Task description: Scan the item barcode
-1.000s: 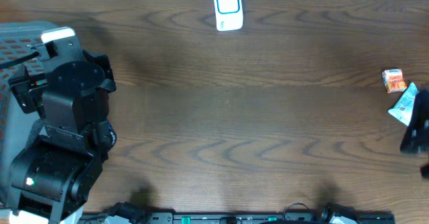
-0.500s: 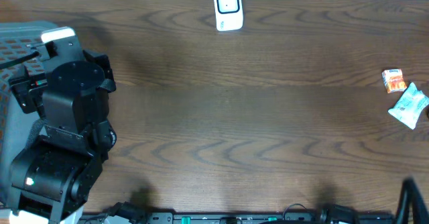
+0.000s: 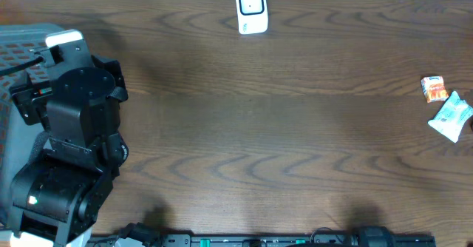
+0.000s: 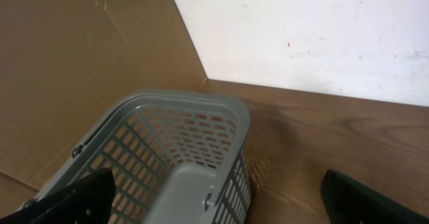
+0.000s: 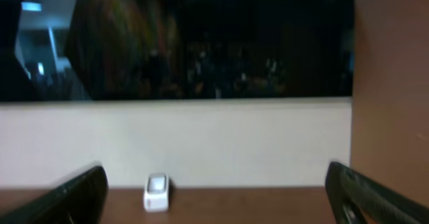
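Observation:
A white barcode scanner [image 3: 251,9] stands at the table's far edge; it also shows small and far off in the right wrist view [image 5: 156,192]. Two items lie at the right edge: a small orange packet [image 3: 434,89] and a white-and-blue packet [image 3: 452,117]. My left arm [image 3: 74,121] sits at the far left by the grey basket [image 3: 13,51]. Its gripper [image 4: 218,204] hangs open above the basket's rim [image 4: 188,103], holding nothing. My right gripper [image 5: 218,200] is open and empty, facing the scanner from a distance. The right arm is outside the overhead view.
Brown cardboard panels [image 4: 67,63] stand to the left of the basket and at the right side of the right wrist view [image 5: 392,83]. A white wall [image 4: 322,36] runs behind the table. Cables lie along the table's front edge [image 3: 259,239].
The right arm, seen at the overhead's right edge beside the packets a second ago, has drawn back toward the front and left the view. The left arm has not moved.

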Robot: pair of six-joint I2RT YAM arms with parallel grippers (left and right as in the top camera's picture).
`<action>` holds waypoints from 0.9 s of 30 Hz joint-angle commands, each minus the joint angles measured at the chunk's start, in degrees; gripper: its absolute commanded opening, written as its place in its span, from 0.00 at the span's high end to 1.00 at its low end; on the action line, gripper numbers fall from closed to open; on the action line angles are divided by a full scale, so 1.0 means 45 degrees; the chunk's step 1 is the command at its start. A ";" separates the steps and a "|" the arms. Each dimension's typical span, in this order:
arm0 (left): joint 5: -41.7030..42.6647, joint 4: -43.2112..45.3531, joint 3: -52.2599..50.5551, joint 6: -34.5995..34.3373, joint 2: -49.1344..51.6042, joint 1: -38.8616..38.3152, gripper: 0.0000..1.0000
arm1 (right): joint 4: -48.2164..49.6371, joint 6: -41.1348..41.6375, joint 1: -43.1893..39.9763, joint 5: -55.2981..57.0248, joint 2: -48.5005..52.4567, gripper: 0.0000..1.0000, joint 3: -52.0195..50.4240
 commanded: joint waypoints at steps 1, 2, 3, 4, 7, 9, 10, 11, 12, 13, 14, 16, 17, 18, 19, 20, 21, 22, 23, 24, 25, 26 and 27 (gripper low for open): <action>-0.0039 0.0010 0.0063 -0.0160 -0.0010 0.0053 0.02 | 0.1938 -0.0151 0.0330 0.0248 -0.1161 0.01 -0.3322; -0.0039 0.0005 0.0063 -0.0160 -0.0010 0.0053 0.02 | 0.2633 -0.0151 0.0350 0.0248 -0.1486 0.01 -0.4216; -0.0039 0.0005 0.0063 -0.0160 -0.0010 0.0053 0.02 | 0.3434 -0.0151 0.0359 0.0248 -0.1826 0.01 -0.5192; -0.0039 0.0010 0.0063 -0.0160 -0.0010 0.0053 0.02 | 0.4347 -0.0151 0.0369 0.0248 -0.2171 0.01 -0.6251; -0.0039 0.0005 0.0063 -0.0160 -0.0005 0.0053 0.02 | 0.7106 -0.0141 0.0374 0.0243 -0.3065 0.01 -0.9228; -0.0039 0.0010 0.0063 -0.0160 -0.0010 0.0053 0.02 | 0.8825 -0.0092 0.0379 0.0209 -0.3560 0.01 -1.1006; -0.0039 0.0005 0.0063 -0.0160 -0.0010 0.0053 0.02 | 0.9607 -0.0092 0.0379 0.0146 -0.3784 0.01 -1.1798; -0.0039 0.0005 0.0063 -0.0160 -0.0010 0.0053 0.02 | 1.0579 -0.0073 0.0379 0.0092 -0.4070 0.01 -1.2808; -0.0039 0.0005 0.0063 -0.0160 -0.0005 0.0053 0.02 | 1.1176 0.0053 0.0379 0.0097 -0.4269 0.01 -1.3474; -0.0039 0.0005 0.0063 -0.0160 -0.0010 0.0053 0.02 | 1.1735 0.0189 0.0379 0.0102 -0.4464 0.01 -1.4120; -0.0039 0.0005 0.0063 -0.0160 -0.0005 0.0053 0.02 | 1.2322 0.0306 0.0379 0.0102 -0.4677 0.01 -1.4819; -0.0039 0.0005 0.0063 -0.0160 -0.0010 0.0053 0.02 | 1.3289 0.0563 0.0379 0.0107 -0.5056 0.01 -1.5994; -0.0039 0.0005 0.0063 -0.0160 -0.0010 0.0053 0.02 | 1.3702 0.0588 0.0369 0.0102 -0.5226 0.01 -1.6534; -0.0039 0.0010 0.0063 -0.0160 -0.0010 0.0053 0.02 | 1.4076 0.0656 0.0359 0.0102 -0.5377 0.01 -1.7058; -0.0039 0.0005 0.0063 -0.0160 -0.0010 0.0053 0.02 | 1.4353 0.0704 0.0340 0.0112 -0.5372 0.01 -1.7437; -0.0039 0.0005 0.0063 -0.0160 -0.0010 0.0053 0.02 | 1.4503 0.0714 0.0340 0.0160 -0.5348 0.01 -1.7758; -0.0039 0.0005 0.0063 -0.0160 -0.0010 0.0053 0.02 | 1.4615 0.0719 0.0330 0.0165 -0.5357 0.01 -1.8122; -0.0039 0.0005 0.0063 -0.0160 -0.0005 0.0053 0.02 | 1.4668 0.0719 0.0330 0.0214 -0.5357 0.01 -1.8374; -0.0039 0.0005 0.0063 -0.0160 -0.0005 0.0053 0.02 | 1.4702 0.0714 0.0335 0.0257 -0.5357 0.01 -1.8661; -0.0039 0.0005 0.0063 -0.0160 -0.0010 0.0053 0.02 | 1.4702 0.0714 0.0330 0.0306 -0.5362 0.01 -1.8923; -0.0039 0.0005 0.0063 -0.0160 -0.0010 0.0053 0.02 | 1.4698 0.0719 0.0330 0.0486 -0.5357 0.01 -1.9254; -0.0039 0.0010 0.0063 -0.0160 -0.0010 0.0053 0.02 | 1.4698 0.0719 0.0335 0.0549 -0.5362 0.01 -1.9433; -0.0039 0.0010 0.0063 -0.0160 -0.0010 0.0053 0.02 | 1.4688 0.0719 0.0335 0.0699 -0.5362 0.01 -1.9720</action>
